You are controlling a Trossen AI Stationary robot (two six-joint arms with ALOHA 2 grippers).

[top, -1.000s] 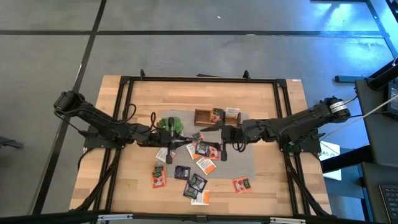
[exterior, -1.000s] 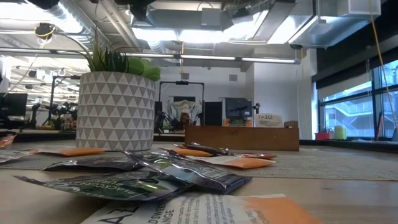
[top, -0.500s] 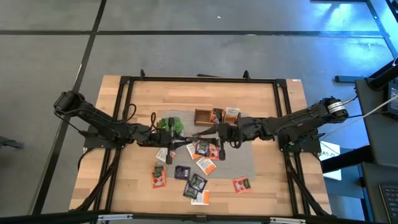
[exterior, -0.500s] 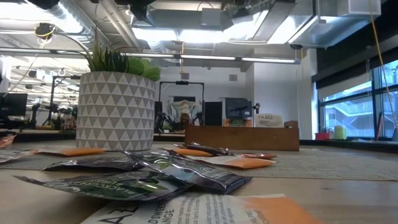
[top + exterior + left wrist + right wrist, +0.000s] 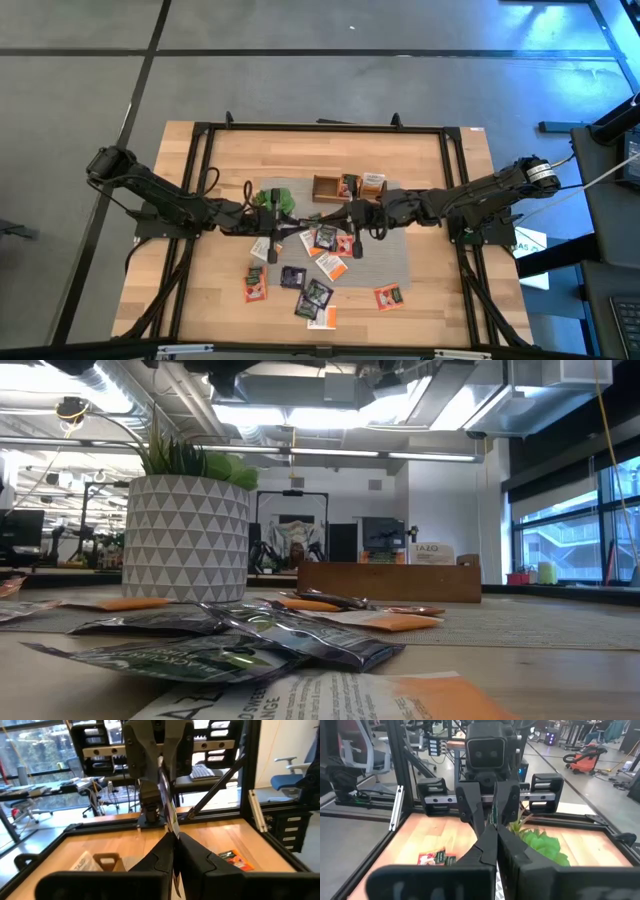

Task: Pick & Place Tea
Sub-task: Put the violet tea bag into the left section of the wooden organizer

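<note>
High view: two grippers, left (image 5: 305,221) and right (image 5: 322,214), both clenched on one sachet (image 5: 314,218).

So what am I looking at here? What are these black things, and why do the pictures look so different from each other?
These are two robot arms working at a wooden table. One picture looks straight down on it, one looks level across the tabletop, and two come from cameras on the arms' wrists, which is why dark fingers fill the bottom of those. On the table lie loose tea sachets, a potted plant and a wooden box with some sachets inside. The left gripper and right gripper meet mid-table, both shut on one sachet, seen edge-on between them.
</note>
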